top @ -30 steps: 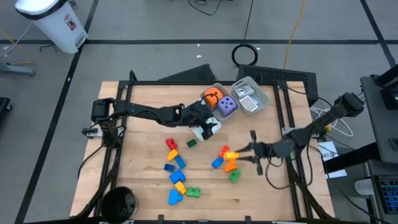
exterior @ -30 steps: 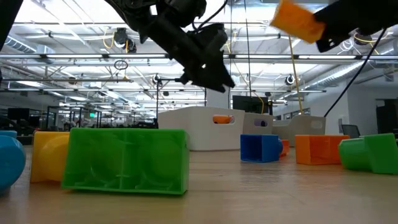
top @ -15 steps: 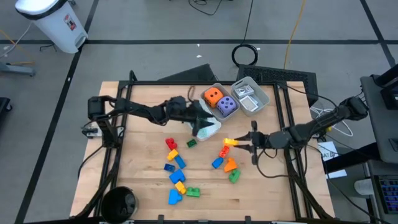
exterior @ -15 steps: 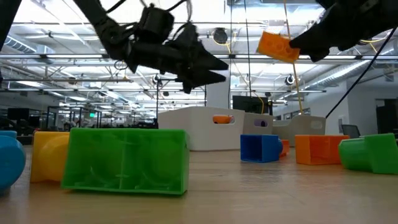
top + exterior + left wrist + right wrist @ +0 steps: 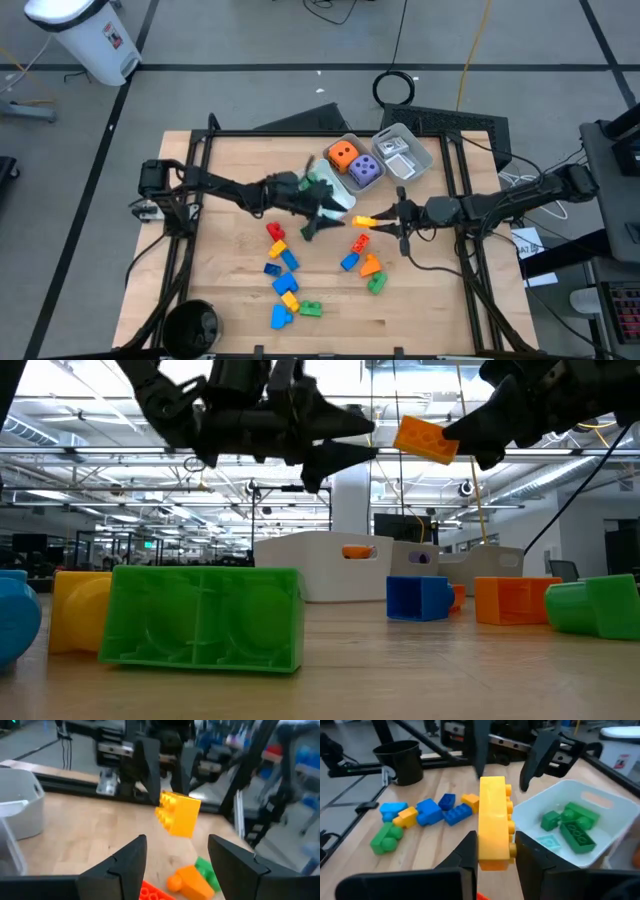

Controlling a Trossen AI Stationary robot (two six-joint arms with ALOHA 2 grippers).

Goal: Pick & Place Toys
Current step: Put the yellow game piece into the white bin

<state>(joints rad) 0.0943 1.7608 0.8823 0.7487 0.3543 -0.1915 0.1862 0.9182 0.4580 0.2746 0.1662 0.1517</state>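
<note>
Squeezed in the right hand (image 5: 384,220), a yellow brick (image 5: 494,824) is held high so it can be passed to the open left hand (image 5: 322,222).

No legible text, label or number on any brick, die, tray or card.

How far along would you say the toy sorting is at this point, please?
Done: green bricks lie in the white tray; two dice sit in another. In hand: the right gripper holds a yellow brick facing the open left gripper. Left: loose bricks on the table.
</note>
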